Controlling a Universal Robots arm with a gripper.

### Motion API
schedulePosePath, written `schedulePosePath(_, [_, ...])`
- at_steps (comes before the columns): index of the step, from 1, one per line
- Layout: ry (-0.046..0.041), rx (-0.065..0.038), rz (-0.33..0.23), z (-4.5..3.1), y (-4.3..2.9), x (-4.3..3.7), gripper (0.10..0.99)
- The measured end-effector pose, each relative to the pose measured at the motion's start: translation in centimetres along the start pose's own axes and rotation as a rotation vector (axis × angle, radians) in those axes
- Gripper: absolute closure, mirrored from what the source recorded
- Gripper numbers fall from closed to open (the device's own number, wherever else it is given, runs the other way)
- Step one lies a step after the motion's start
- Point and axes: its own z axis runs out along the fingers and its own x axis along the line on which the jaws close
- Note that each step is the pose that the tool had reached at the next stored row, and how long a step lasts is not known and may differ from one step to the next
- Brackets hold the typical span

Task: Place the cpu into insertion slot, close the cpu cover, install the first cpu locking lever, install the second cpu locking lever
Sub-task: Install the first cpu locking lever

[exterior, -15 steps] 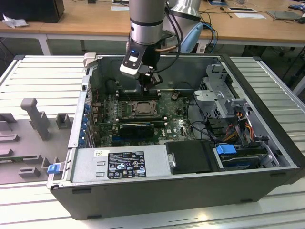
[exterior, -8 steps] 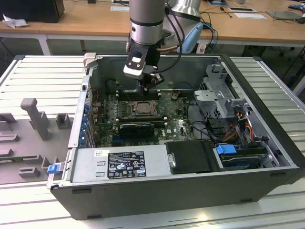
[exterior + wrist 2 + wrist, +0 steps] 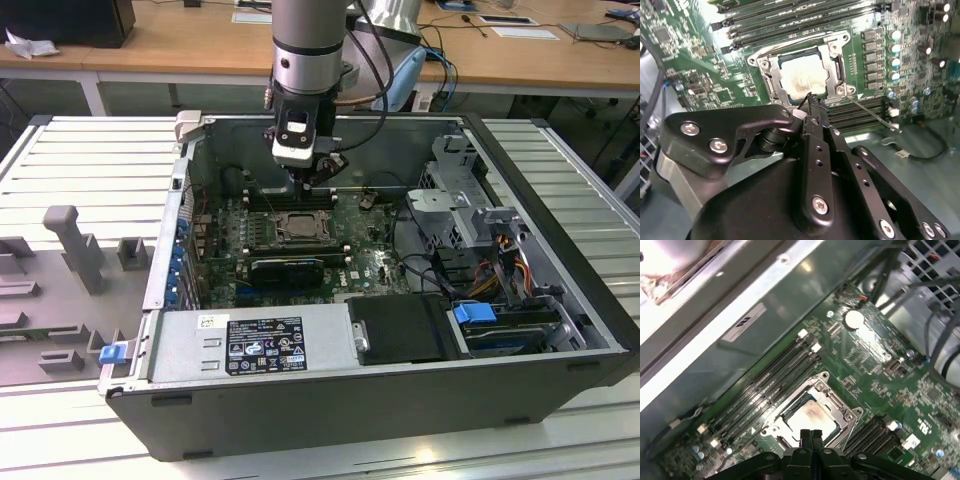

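Jaws closed on nothing beside the cpu cover [image 3: 836, 64], lying flat over the cpu [image 3: 802, 75]; the thin locking lever [image 3: 872, 112] likely needs slow, square pressure.

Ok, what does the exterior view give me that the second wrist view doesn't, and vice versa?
Exterior view: the whole open case, the power supply and the arm reaching in. Second wrist view: the cpu seated, the cpu cover down around it, a thin lever sticking out beside it. Both: the insertion slot and the gripper, jaws shut, near its edge.
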Motion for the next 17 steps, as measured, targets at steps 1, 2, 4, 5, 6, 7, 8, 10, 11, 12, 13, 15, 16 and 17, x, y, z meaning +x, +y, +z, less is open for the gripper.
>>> schedulePosePath(1, [0.0006, 0.000, -0.015, 0.00, 0.00, 0.00, 0.980])
schedulePosePath(2, [0.0016, 0.001, -0.043, 0.00, 0.00, 0.00, 0.980])
schedulePosePath(4, [0.0037, 0.001, -0.097, 0.00, 0.00, 0.00, 0.980])
schedulePosePath(5, [0.0043, 0.001, -0.114, 0.00, 0.00, 0.00, 0.980])
schedulePosePath(6, [0.0053, 0.002, -0.138, 0.00, 0.00, 0.00, 0.980])
schedulePosePath(7, [0.0063, 0.002, -0.165, 0.00, 0.00, 0.00, 0.980])
schedulePosePath(8, [0.0076, 0.002, -0.202, 0.00, 0.00, 0.00, 0.980])
schedulePosePath(10, [0.0096, 0.003, -0.258, 0.00, 0.00, 0.00, 0.980])
schedulePosePath(11, [0.0102, 0.003, -0.276, 0.00, 0.00, 0.00, 0.980])
schedulePosePath(12, [0.0110, 0.003, -0.303, 0.00, 0.00, 0.00, 0.980])
schedulePosePath(13, [0.0117, 0.003, -0.322, 0.01, 0.00, 0.00, 0.980])
schedulePosePath(15, [0.0130, 0.004, -0.361, 0.01, 0.00, 0.00, 0.980])
schedulePosePath(16, [0.0136, 0.004, -0.381, 0.01, 0.00, 0.00, 0.980])
schedulePosePath(17, [0.0139, 0.004, -0.399, 0.01, 0.00, 0.00, 0.980])
